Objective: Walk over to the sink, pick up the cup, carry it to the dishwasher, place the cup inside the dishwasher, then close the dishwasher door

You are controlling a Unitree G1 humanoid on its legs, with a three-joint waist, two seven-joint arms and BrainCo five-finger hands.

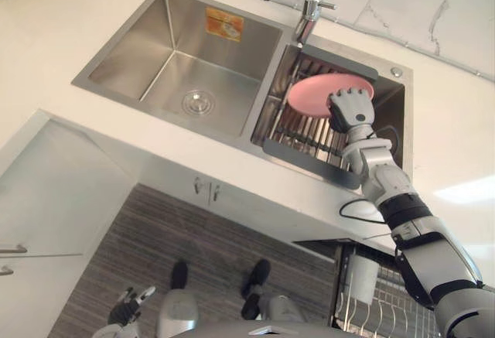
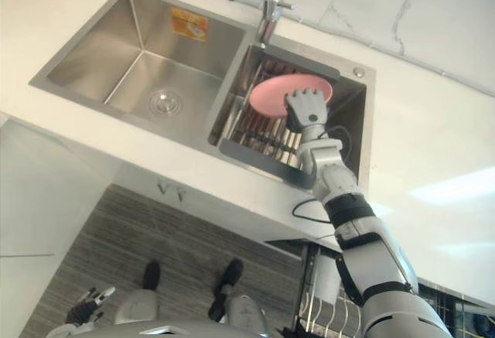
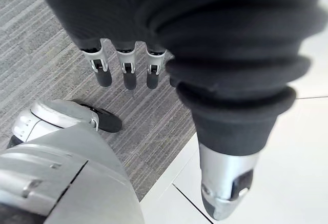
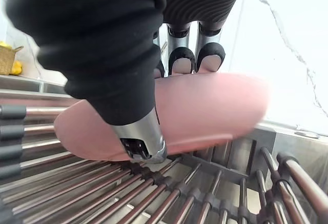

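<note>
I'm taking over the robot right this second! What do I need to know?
Right hand: fingers and thumb pinch a pink dish. It looks flat, more a dish than a cup. It is over the drying rack in the right basin of the sink.
Left hand: open, empty, hanging low near the floor.
Done: at the sink, dish gripped.
Left: set it in the drying rack, let go, then carry the cup to the dishwasher rack showing below the counter on the right, set it inside, close the door.

pink flat dish (image 1: 319, 94), tilted, in rt hand (image 1: 352, 110) grip above sink rack (image 1: 304, 134)
</note>
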